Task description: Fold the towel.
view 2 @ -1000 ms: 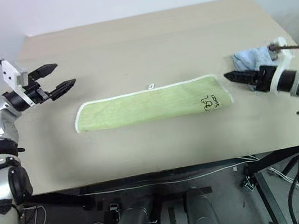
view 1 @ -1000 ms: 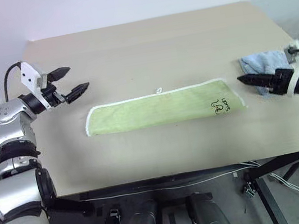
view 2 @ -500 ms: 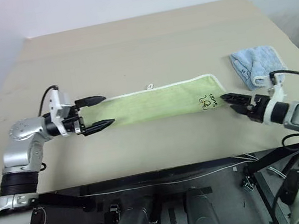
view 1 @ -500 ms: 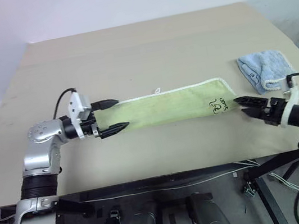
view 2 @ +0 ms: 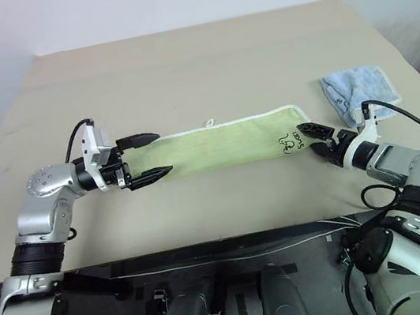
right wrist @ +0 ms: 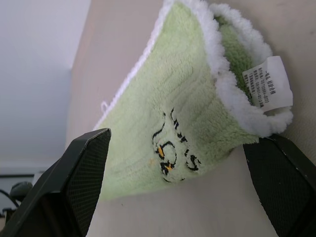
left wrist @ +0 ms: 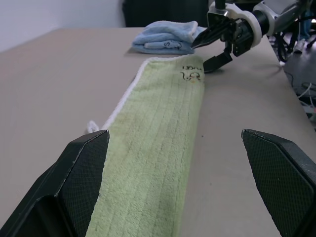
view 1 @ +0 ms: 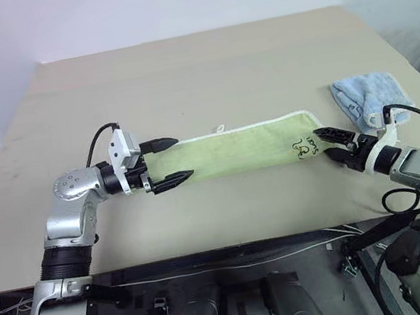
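The towel (view 1: 233,150) lies as a long light yellow-green strip with white edging across the middle of the table, its small white loop (view 1: 223,127) on the far edge and dark stitched writing (view 1: 305,147) near its right end. My left gripper (view 1: 185,156) is open and level, its two fingers straddling the towel's left end. In the left wrist view the towel (left wrist: 158,148) runs away between those fingers. At the right end my right gripper (view 1: 323,143) is open, one finger on each side of the corner. That corner (right wrist: 182,108), with a white tag (right wrist: 271,81), shows close up in the right wrist view.
A folded light blue cloth (view 1: 368,96) lies at the table's right side, just beyond my right gripper. The beige table (view 1: 181,74) stretches bare behind the towel. Its front edge runs close below both arms.
The left gripper swung in from the table's left side and down to the towel's left end. The right gripper left the blue cloth, rolled, and came down at the right end.
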Controlling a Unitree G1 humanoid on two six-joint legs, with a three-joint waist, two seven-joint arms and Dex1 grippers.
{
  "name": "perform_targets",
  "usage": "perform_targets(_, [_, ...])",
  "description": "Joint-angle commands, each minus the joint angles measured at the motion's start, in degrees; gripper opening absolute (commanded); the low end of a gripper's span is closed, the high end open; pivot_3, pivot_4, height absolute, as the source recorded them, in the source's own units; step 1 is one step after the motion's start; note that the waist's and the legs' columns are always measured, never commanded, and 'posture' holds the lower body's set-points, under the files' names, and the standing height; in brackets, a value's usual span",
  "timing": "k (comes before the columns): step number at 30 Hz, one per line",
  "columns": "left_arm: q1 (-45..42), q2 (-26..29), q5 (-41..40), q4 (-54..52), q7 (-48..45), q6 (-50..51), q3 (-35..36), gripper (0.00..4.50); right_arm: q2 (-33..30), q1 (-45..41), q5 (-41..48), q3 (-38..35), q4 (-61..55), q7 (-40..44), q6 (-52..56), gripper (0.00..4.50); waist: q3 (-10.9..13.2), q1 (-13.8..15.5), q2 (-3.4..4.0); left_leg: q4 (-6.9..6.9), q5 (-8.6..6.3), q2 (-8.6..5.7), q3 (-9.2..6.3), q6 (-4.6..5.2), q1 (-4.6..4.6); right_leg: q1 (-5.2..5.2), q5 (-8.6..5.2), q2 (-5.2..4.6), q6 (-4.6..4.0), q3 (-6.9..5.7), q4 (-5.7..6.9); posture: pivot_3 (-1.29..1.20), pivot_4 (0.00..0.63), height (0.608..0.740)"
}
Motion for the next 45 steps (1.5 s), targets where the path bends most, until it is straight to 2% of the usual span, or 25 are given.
perform_targets(1, [0.8,0.8,-0.5,-1.9,0.2,-1.1,0.9,4.5,-0.3,-1.1,-0.4,-2.9,2.0,-4.5,-2.9,4.4,0.0,0.1,0.0,-0.06,-0.01,0.0,0.0,0.0,0.15,0.17,-0.09,-0.01,-0.14,0.0,-0.05,0.0,0.15,0.74])
perform_targets(12, [0.3,0.3,-0.1,-1.0,1.3,-2.2,0.3,4.5,-1.4,-1.5,1.1,-4.5,6.7,-9.4,-8.2,4.4,-0.1,0.3,-0.11,-0.05,-0.07,0.0,-0.07,0.13,0.24,0.43,-0.02,-0.02,-0.05,-0.09,-0.75,0.0,0.15,0.74])
perform_targets(16, [0.0,0.4,0.1,-0.4,1.2,-2.4,0.3,4.5,-4.2,-0.6,2.3,-5.0,7.5,-9.4,-6.6,4.4,-0.1,0.5,-0.11,-0.07,-0.08,0.0,-0.07,0.17,0.23,0.44,-0.02,-0.03,-0.05,-0.1,-0.82,0.0,0.15,0.74])
perform_targets(21, [0.0,0.5,0.1,-0.5,1.2,-2.4,0.3,4.5,-5.7,1.9,2.6,-2.0,5.7,-8.5,-4.8,4.4,-0.1,1.2,-0.12,-0.15,-0.11,0.0,-0.07,0.22,0.21,0.43,-0.04,-0.06,-0.04,-0.13,-0.96,0.0,0.15,0.74])
perform_targets(32, [0.0,-0.2,0.1,-0.8,1.6,-2.0,-0.3,4.5,-2.5,0.3,4.0,-0.3,8.3,-9.5,-6.8,4.4,-0.2,1.2,-0.34,-0.39,-0.15,0.0,-0.07,0.28,0.2,0.44,-0.05,-0.06,-0.02,-0.12,-1.22,0.0,0.15,0.74])
perform_targets(36, [-0.2,0.0,0.3,-1.0,1.7,-1.8,-0.4,4.5,-2.4,-1.2,3.5,1.1,11.2,-9.0,-8.6,3.51,-0.2,-0.2,-0.37,-0.44,-0.15,0.0,-0.07,0.28,0.21,0.46,-0.04,-0.05,-0.02,-0.08,-1.27,0.0,0.15,0.74])
perform_targets(42, [0.0,0.3,0.5,-0.9,2.0,-2.1,-0.4,4.5,-4.0,-1.7,2.8,2.0,16.3,-9.0,-12.6,1.42,-0.2,-1.2,-0.39,-0.73,-0.14,0.01,-0.07,0.28,0.22,0.44,-0.02,-0.04,-0.01,-0.02,-1.3,0.0,0.15,0.74])
perform_targets(45, [0.2,0.3,0.3,-1.0,2.2,-2.1,-0.4,4.5,-4.4,-1.6,3.3,2.8,16.8,-8.2,-13.3,0.44,-0.4,-1.4,-0.62,-0.73,-0.14,0.01,-0.08,0.28,0.28,0.45,-0.02,-0.04,-0.02,-0.04,-1.41,0.0,0.15,0.74])
